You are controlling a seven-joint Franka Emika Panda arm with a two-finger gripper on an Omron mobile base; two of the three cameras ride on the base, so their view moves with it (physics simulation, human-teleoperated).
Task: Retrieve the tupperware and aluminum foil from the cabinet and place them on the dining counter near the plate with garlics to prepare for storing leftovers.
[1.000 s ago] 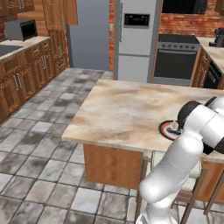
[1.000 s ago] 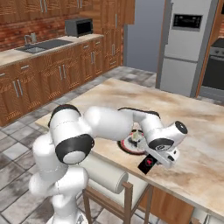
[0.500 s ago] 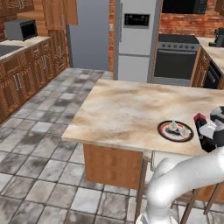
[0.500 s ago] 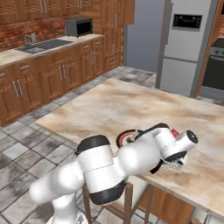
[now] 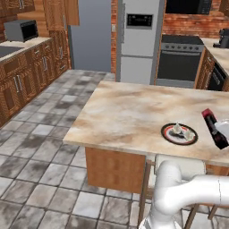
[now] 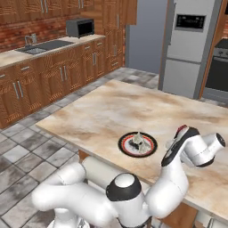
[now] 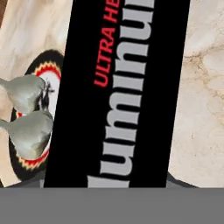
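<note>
My gripper point(image 6: 187, 144) is shut on the aluminum foil point(image 6: 174, 149), a long black box with a red end and pale lettering. It hangs tilted just over the dining counter point(image 5: 120, 116), right of the plate with garlics point(image 5: 166, 133). In the left base view the aluminum foil point(image 5: 214, 129) slants close beside the plate. In the hand view the box point(image 7: 127, 87) covers the fingers, with the plate's red-and-dark rim point(image 7: 41, 65) and two garlic bulbs point(image 7: 28, 131) to its left. The tupperware is out of view.
Wood kitchen cabinets point(image 5: 27, 76) with a sink counter and a microwave point(image 5: 20, 30) line the left wall. A fridge point(image 5: 138, 40) and an oven point(image 5: 179, 62) stand at the back. A pale stool point(image 5: 179, 165) sits under the counter's near edge, with tiled floor point(image 5: 40, 147) to the left.
The arm has swung to the right with the foil box, from in front of the plate to its right side. The plate now shows uncovered in the left base view.
</note>
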